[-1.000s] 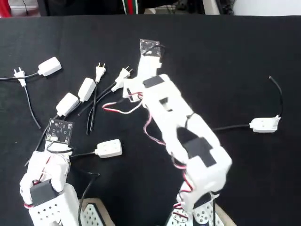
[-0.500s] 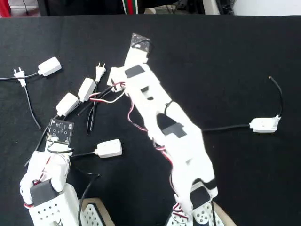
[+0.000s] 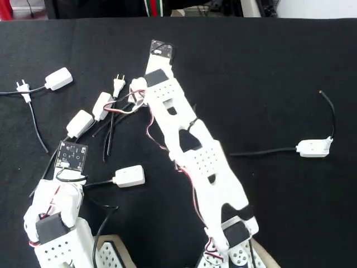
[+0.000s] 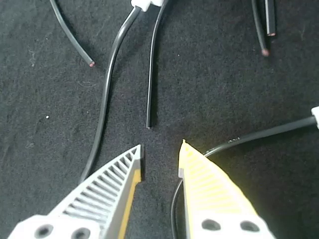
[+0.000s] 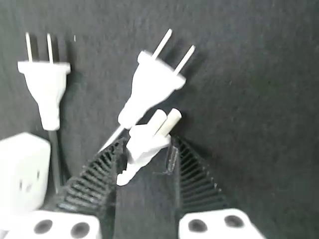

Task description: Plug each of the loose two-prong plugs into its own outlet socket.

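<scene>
From above, the right arm [image 3: 189, 145] lies stretched across the desk [image 3: 268, 61]. The left hand [image 4: 160, 159] gapes open and holds nothing, with a loose cable end [image 4: 148, 124] just ahead of it. The right hand [image 5: 147, 154] pinches a white two-prong plug [image 5: 145, 142], and a second plug [image 5: 154, 84] lies just beyond its fingertips.

Main stuff aside, a black cloth [image 3: 268, 56] covers the whole table, and up close it looks a bit fuzzy and speckled with lint. Just past the cloth's far edge there's a red-and-green striped thing [image 3: 153, 8] around the middle, some pale boxy thing [image 3: 22, 10] off the far left corner and a white wall or panel [image 3: 318, 8] off the far right corner. At the cloth's near edge a tan board [image 3: 121, 245] pokes in.
</scene>
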You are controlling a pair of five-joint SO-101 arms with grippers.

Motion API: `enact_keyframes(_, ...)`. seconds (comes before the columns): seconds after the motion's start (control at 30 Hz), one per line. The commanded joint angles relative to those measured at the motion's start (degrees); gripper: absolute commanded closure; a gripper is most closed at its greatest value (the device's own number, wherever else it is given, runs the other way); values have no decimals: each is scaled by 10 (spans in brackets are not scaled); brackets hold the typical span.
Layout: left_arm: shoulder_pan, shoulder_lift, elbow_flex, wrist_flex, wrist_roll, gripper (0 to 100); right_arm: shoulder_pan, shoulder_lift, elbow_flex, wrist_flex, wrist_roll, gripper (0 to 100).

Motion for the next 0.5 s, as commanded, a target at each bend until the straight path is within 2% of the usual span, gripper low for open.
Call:
enact_keyframes(0.0,-5,-1,1,0,-6,870,6,20,-119,98,8,986)
enact_keyframes(0.23,-5,-1,1,0,-6,870,40,55,-290,215,47,986)
enact_keyframes(0.33,-5,-1,1,0,-6,870,75,46,-293,215,47,986)
enact_keyframes(0.47,-4,-1,5,-2,-6,870,107,5,-269,216,85,986)
